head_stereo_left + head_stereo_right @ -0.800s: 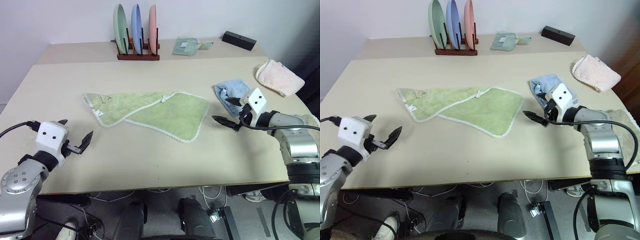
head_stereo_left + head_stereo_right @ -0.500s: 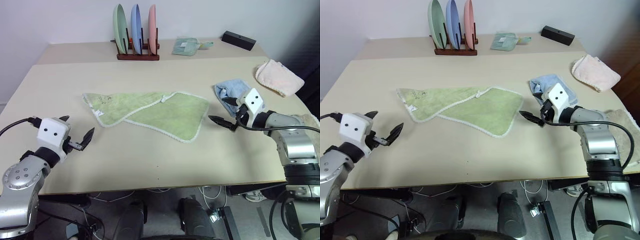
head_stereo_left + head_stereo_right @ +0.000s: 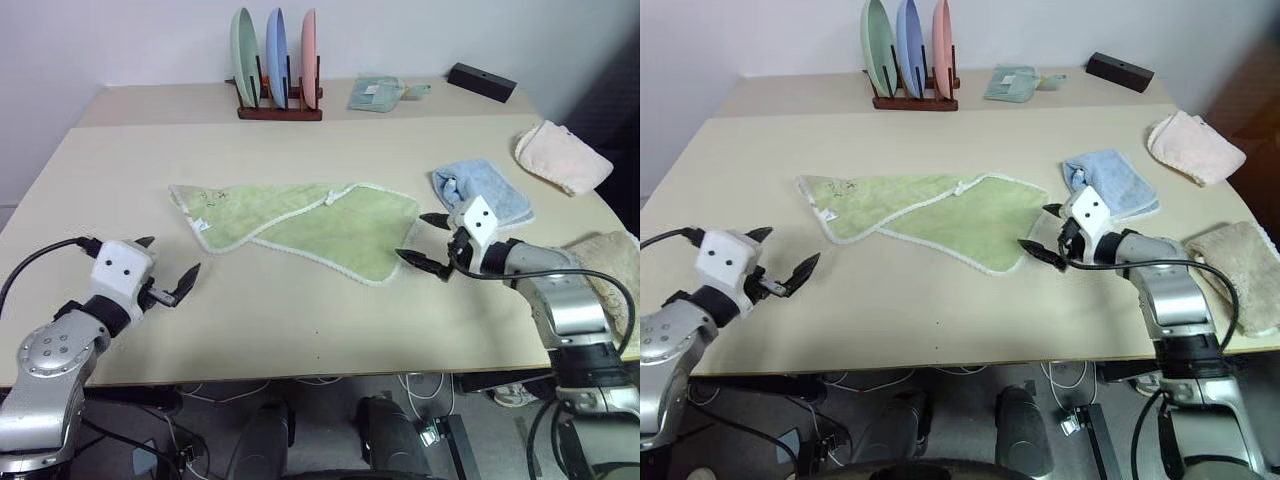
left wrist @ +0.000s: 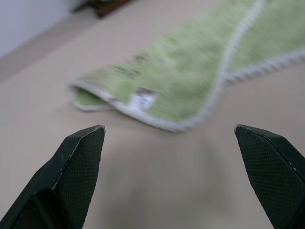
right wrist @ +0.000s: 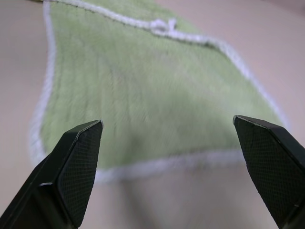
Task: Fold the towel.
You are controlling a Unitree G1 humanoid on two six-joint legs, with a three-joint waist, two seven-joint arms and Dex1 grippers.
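I have the table point(image 3: 300, 310) across most of the head view, and the towel point(image 3: 300, 225) lies flat at the centre of it, already doubled over crookedly so one whitish-edged flap crosses the other. That skew is why, I judge, both arms are set wide on either side: each needs its own corner to square the fold.

My right claw point(image 3: 425, 238) sits right of centre, fingers spread wide and empty, just beside the towel's right edge but not touching that I can see. It looks lined up on that edge. My left claw point(image 3: 168, 270) is at lower left, also fully open and empty, well apart from the towel's left end.

The blue towel point(image 3: 482, 192) and pink towel point(image 3: 560, 157) lie at right, clear of the work.

What lies under the top flap is hidden. The towel's small loop point(image 5: 162, 25) and label point(image 4: 141, 99) are blurred in the wrist views, and the dark mark point(image 3: 206, 196) is too small to read.
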